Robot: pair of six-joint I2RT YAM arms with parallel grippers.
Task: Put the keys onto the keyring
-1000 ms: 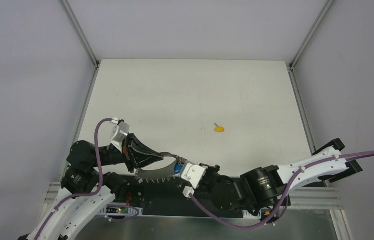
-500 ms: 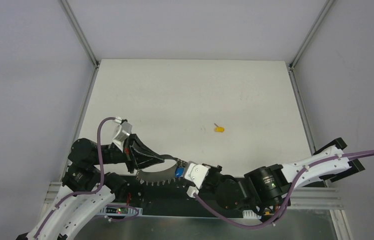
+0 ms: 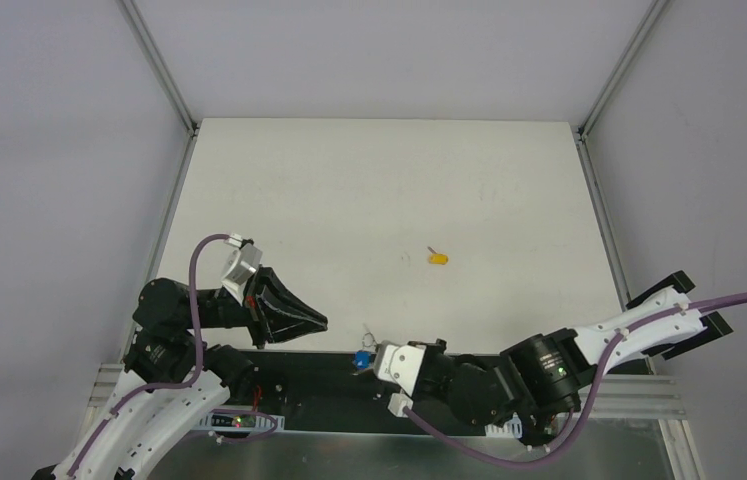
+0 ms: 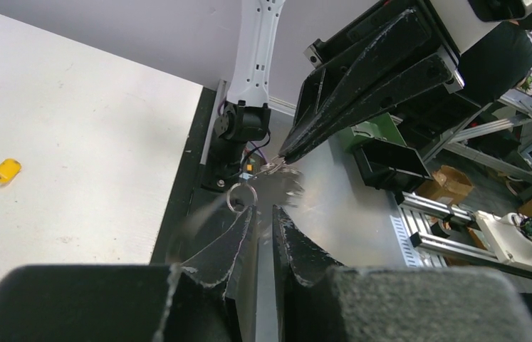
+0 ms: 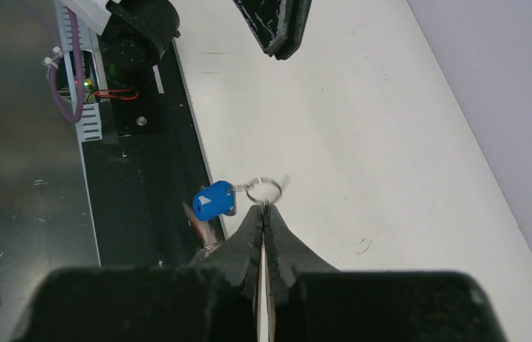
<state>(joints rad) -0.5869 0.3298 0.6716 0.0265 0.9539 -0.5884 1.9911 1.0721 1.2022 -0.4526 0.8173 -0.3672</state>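
A white table [image 3: 349, 180], lightly scuffed and marked, is enclosed by plain grey walls [image 3: 39, 200] at 9, 12 and 3 o'clock. Aluminium posts [image 3: 159, 65] rise from its far corners at 11 and 1 o'clock. Along the 6 o'clock edge the white surface is bordered by a black strip [image 3: 319, 385], and a dull metal plate [image 3: 369, 455] is seen nearer still. In the left wrist view, aluminium rails and a cardboard box are seen beyond the table.

A yellow-headed key [image 3: 437, 259] is found lying flat on the bare surface, at about 4 o'clock from the table's centre, well apart from both arms.

The right gripper [image 5: 263, 208] is held over the 6 o'clock edge, with its fingers pressed together on the keyring [image 5: 263, 191], a thin silver loop pinched at its near side. A blue-headed key [image 5: 213, 200] is carried on the loop, at 9 o'clock of it in the right wrist view, over the black strip. A blurred silver piece is seen under the blue head and cannot be named.

The left gripper [image 4: 263, 210] is placed at about 7 o'clock of the table, pointed towards the keyring but apart from it. Its fingers are parted by a narrow gap and nothing is held between them.
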